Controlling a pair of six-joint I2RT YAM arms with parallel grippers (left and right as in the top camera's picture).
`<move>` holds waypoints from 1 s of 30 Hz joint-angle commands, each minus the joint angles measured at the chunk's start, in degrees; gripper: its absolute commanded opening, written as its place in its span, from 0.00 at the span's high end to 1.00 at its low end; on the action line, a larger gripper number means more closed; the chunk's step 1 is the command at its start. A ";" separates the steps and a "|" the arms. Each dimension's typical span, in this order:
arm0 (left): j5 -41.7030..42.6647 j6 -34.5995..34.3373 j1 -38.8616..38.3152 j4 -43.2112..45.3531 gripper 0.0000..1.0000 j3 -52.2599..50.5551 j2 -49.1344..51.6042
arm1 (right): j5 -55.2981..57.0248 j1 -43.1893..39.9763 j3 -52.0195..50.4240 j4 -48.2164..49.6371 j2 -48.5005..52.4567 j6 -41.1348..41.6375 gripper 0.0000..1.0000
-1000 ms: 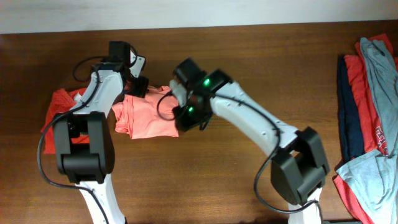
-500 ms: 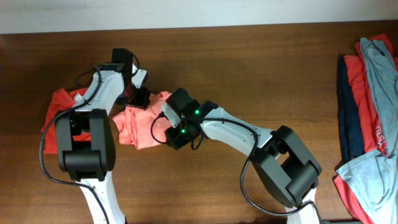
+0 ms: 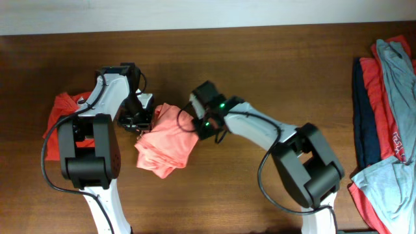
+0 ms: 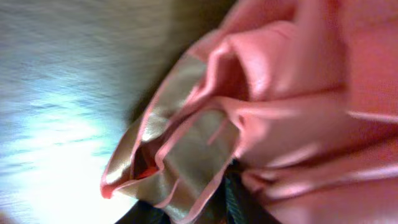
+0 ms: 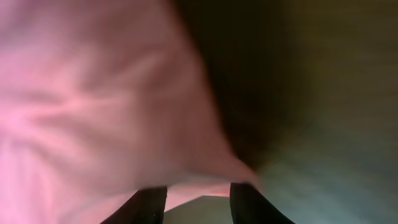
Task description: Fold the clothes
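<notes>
The salmon-pink shirt (image 3: 166,144) lies bunched in a lump on the table, left of centre. My left gripper (image 3: 139,121) is at its upper left edge. In the left wrist view the dark fingers (image 4: 208,208) are part open around a shiny folded hem of the pink shirt (image 4: 292,112). My right gripper (image 3: 196,122) is at the shirt's upper right edge. In the right wrist view its fingers (image 5: 198,202) stand apart, with the pink cloth's edge (image 5: 99,106) lying across the tips and bare table showing between them.
A red shirt (image 3: 62,107) lies at the far left, partly under the left arm. A pile of red, navy and grey-blue shirts (image 3: 387,97) lies along the right edge. Brown table (image 3: 260,58) runs behind and in front.
The pink shirt has been drawn down toward the front and bunched into a thicker lump. My left gripper moved forward with it. My right gripper moved right and back to the shirt's upper right edge.
</notes>
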 commanded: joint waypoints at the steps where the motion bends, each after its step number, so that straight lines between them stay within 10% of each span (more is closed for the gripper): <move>1: 9.70 -1.36 -0.57 -0.63 0.73 0.31 1.01 | 1.16 -2.27 -0.22 -0.46 0.42 -0.98 0.61; 14: 8.15 -1.38 1.90 0.46 0.64 8.85 -0.59 | 5.09 -3.48 0.02 -14.01 -0.13 -5.27 0.60; 18: 8.09 -1.38 3.06 0.31 0.01 13.79 -0.59 | 7.74 -4.26 0.02 -17.70 -0.13 -5.25 0.57; 30: 13.22 9.51 -1.25 0.50 0.01 14.58 0.76 | 7.69 -4.81 0.00 -17.94 -0.13 -5.22 0.57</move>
